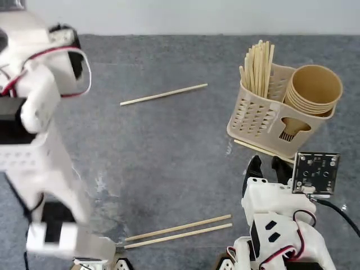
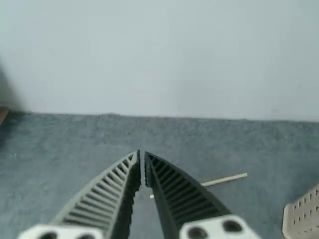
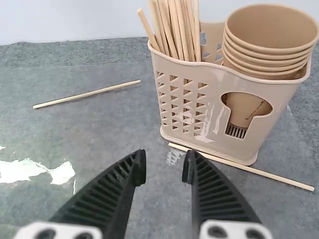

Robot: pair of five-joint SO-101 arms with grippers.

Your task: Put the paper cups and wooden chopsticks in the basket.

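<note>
grey table [image 1: 185,152] bears the basket [image 1: 256,115], one chopstick [image 3: 259,172] just beside it, three more chopsticks [image 1: 163,94] apart.

The high camera is looking steeply down over the table [image 1: 169,152]. The left wrist camera is pointing low along the left claw [image 2: 142,155] toward the far wall [image 2: 159,50]. The right wrist camera is sitting close behind the right claw [image 3: 164,154], facing the basket [image 3: 199,119]. All three are sharing the lone chopstick [image 1: 163,94].

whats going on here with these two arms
The basket already holds stacked paper cups and a bundle of chopsticks. Four chopsticks lie loose on the table: one beside the basket's base, one farther off, a pair near the arms. The right end effector hovers open by the basket; the left end effector is shut, empty.
</note>
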